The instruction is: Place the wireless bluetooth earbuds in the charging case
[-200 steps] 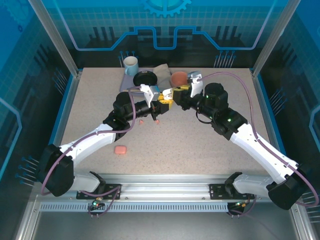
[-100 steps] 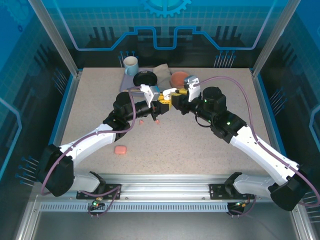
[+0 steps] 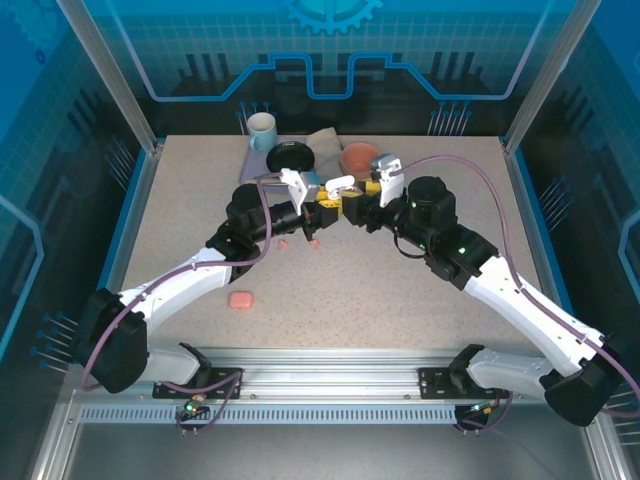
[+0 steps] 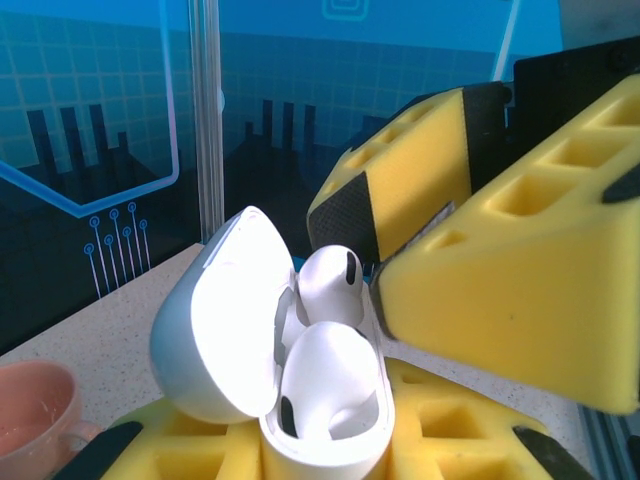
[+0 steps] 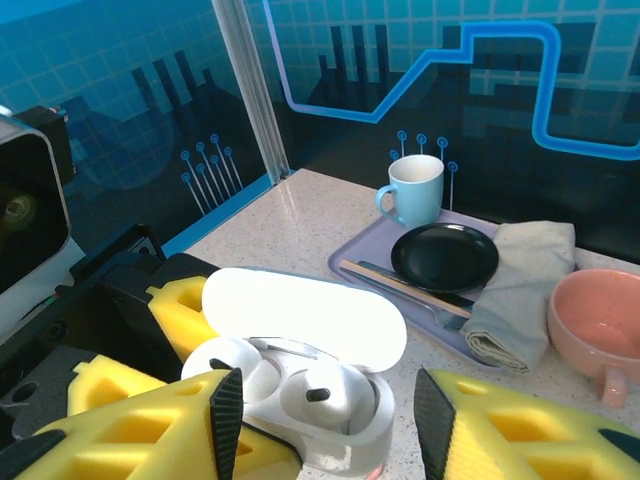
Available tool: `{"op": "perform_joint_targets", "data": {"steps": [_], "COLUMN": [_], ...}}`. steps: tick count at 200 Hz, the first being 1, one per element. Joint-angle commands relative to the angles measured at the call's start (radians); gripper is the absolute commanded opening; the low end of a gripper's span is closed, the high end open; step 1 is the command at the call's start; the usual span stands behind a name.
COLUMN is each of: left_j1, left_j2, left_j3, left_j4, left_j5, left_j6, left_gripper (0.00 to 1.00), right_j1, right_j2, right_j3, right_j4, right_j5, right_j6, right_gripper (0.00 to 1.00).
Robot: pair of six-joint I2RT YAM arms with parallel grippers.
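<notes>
The right arm has swung slightly outward since a second ago, uncovering more of the pink bowl (image 3: pixel 358 156) by the surface's far edge. Its tool (image 5: pixel 318 425) stands spread, flanking the open charging case (image 5: pixel 300 315), where both white earbuds (image 5: pixel 315 392) sit in their sockets. The left tool (image 3: pixel 318 207) pinches the case's base. That pair looks finished; two pink earbuds (image 3: pixel 283 243) lie loose mid-surface.

Overhead camera looks down on the table (image 3: pixel 400 280); both wrist cameras closely share the charging case (image 4: pixel 230 340).
</notes>
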Motion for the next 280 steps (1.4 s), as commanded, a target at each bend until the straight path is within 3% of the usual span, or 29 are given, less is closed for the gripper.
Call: {"op": "perform_joint_targets", "data": {"steps": [1, 61, 131, 162, 209, 249, 280], "left_j1": [-0.006, -0.006, -0.005, -0.006, -0.005, 0.004, 0.009], "left_j2": [-0.010, 0.002, 0.042, 0.053, 0.077, 0.123, 0.153], "left_j3": [0.028, 0.020, 0.007, 0.003, 0.018, 0.060, 0.075], "left_j4": [0.053, 0.052, -0.018, -0.023, -0.039, -0.056, -0.054], "left_j5": [0.001, 0.008, 0.057, 0.065, 0.054, 0.035, 0.040], "left_j6": [-0.006, 0.001, 0.076, 0.086, 0.082, 0.024, -0.013], "left_gripper": [0.00, 0.00, 0.00, 0.00, 0.00, 0.00, 0.00], "right_j1": [-0.019, -0.117, -0.220, -0.220, -0.189, -0.102, -0.127], "right_j2": [-0.044, -0.038, 0.444, 0.588, 0.612, 0.416, 0.248], "right_j3": [0.006, 0.119, 0.710, 0.843, 0.835, 0.617, 0.401], "right_j4": [-0.013, -0.108, -0.724, -0.851, -0.901, -0.896, -0.832], "right_j5": [0.025, -0.063, -0.207, -0.236, -0.226, -0.092, -0.024], "right_j6": [0.023, 0.121, 0.181, 0.164, 0.147, 0.153, 0.237], "right_gripper": [0.52, 0.60, 0.60, 0.58, 0.53, 0.51, 0.51]}}
